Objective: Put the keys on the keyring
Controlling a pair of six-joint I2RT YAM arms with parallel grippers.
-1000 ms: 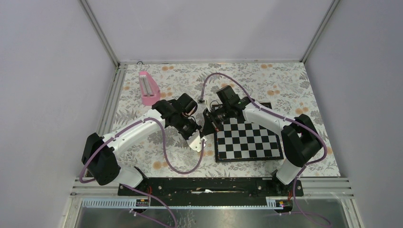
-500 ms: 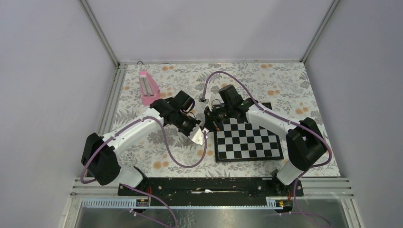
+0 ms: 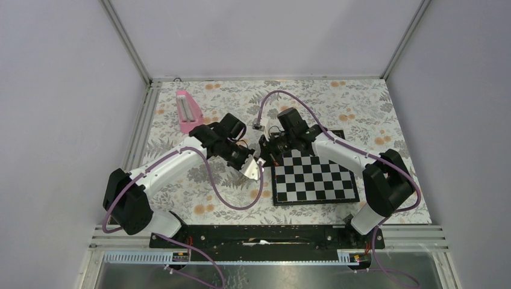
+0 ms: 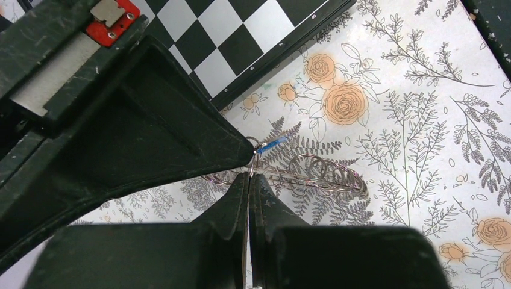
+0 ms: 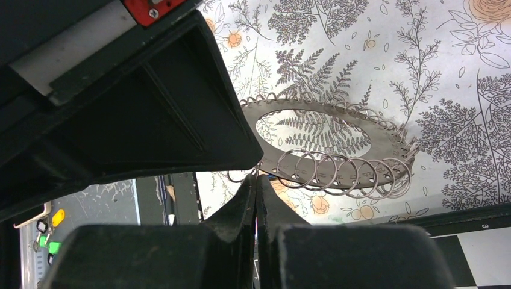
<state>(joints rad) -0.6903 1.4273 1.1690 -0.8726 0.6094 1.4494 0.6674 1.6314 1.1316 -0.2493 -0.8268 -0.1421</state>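
Grey keyring (image 5: 388, 143) is pinched edgewise between the left jaws.

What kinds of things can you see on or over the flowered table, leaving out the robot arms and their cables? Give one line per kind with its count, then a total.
Chessboard: 1
Pink wedge: 1
Keyring: 1
Blue key: 1
Total: 4

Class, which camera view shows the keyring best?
The right wrist view: the keyring shows most of its flat band, open centre and rim of small loops. The left wrist view sees it nearly edge-on, only loops. In the top view it is too small to make out.
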